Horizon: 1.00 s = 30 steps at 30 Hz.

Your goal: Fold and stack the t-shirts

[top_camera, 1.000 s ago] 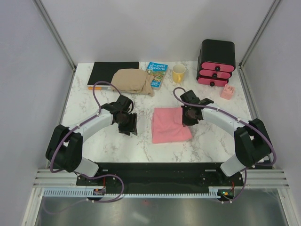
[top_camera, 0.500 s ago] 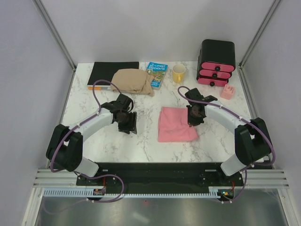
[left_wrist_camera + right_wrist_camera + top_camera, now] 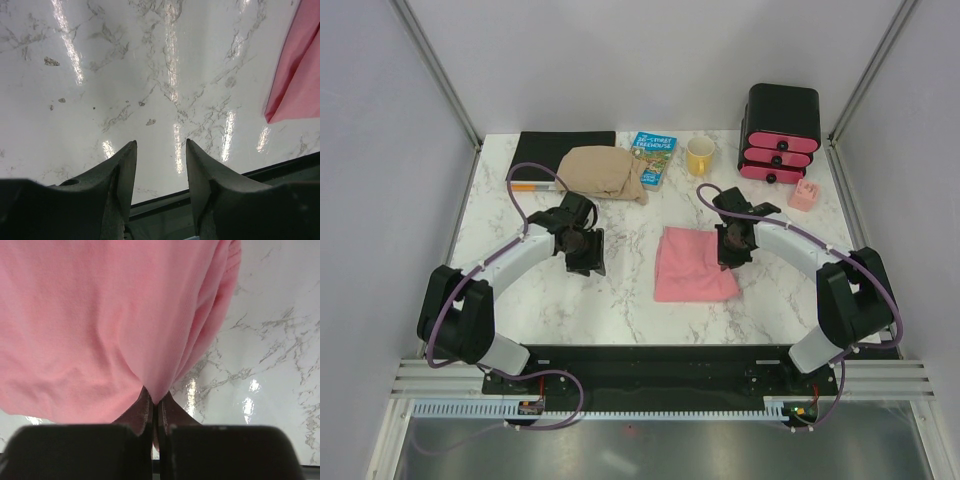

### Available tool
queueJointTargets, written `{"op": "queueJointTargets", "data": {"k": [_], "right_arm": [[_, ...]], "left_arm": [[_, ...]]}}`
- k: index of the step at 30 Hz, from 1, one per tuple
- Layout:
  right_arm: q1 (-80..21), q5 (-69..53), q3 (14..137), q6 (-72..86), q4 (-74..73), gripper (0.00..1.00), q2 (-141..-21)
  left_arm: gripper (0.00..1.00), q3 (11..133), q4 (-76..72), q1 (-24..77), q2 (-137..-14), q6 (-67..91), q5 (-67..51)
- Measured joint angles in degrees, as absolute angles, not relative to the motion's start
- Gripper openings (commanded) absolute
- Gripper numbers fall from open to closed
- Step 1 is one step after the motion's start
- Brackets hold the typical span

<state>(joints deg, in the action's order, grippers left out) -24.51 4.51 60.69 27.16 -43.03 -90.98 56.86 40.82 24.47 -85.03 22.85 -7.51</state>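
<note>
1. Salmon-pink t-shirt lies folded into a rough rectangle on the marble table, right of centre, well short of the tan garment at the far side.
2. Right gripper sits on the shirt's right edge; the wrist view shows its fingers pressed almost together with a thin pinch of pink cloth between them.
3. Left gripper is spread apart with nothing in it, over bare marble, only the shirt's corner at the edge of its view.
4. Risk, as I read it: one pinch on one side; if it caught only the top layer, a lift or drag peels the fold open.
5. Thin cloth could also slide out of so small a bite; the free side would then trail and skew.
6. Further out, the yellow mug and book stand near any path to the tan garment; a sagging hem could catch them.
</note>
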Motion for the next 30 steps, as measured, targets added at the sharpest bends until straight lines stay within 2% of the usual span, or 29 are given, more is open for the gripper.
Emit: {"op": "queueJointTargets", "data": {"k": [10,18,30], "right_arm": [[-24.53,2.61,60.69,27.11,-41.95,0.00,-91.26],[-26.26,1.06,64.23,26.74,-41.08,0.00,-96.55],[-30.41,-2.33,70.98,27.99,-38.50,0.00,-102.96]], "left_arm": [[0.52,56.88,41.98,24.05,-84.90,22.85,-6.37],[0.53,57.93,43.66,23.73,-84.05,22.92,-4.12],[0.54,66.02,48.38,21.12,-82.06,24.91,4.34]]}}
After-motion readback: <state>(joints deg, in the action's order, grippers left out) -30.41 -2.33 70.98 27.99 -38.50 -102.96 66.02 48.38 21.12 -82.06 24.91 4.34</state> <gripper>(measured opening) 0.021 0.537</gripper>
